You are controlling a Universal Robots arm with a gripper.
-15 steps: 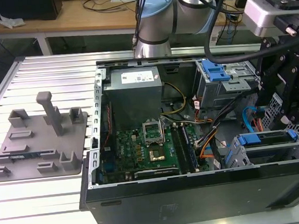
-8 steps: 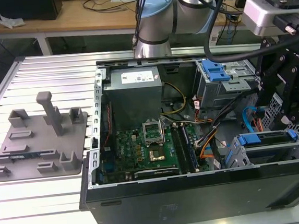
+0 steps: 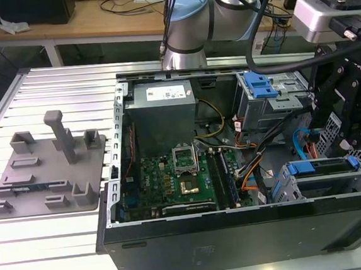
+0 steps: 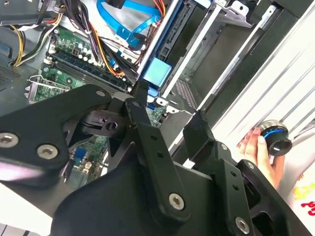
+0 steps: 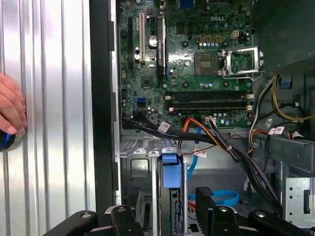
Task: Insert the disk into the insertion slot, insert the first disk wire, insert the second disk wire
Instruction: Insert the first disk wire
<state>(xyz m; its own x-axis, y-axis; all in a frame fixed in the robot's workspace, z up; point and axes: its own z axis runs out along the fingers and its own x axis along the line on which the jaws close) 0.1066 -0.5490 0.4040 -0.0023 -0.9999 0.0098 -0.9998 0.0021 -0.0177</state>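
The claw has its two black fingers spread apart, with the blue-framed edge of the disk between them. The disk sits in the grey metal insertion slot. The light-blue second disk wire curls just beside one finger. Beyond lie an orange-and-black wire bundle, the green motherboard and its open processor socket. Outside the black case wall, a person's hand rests on a blue-ringed knob on the ribbed table.
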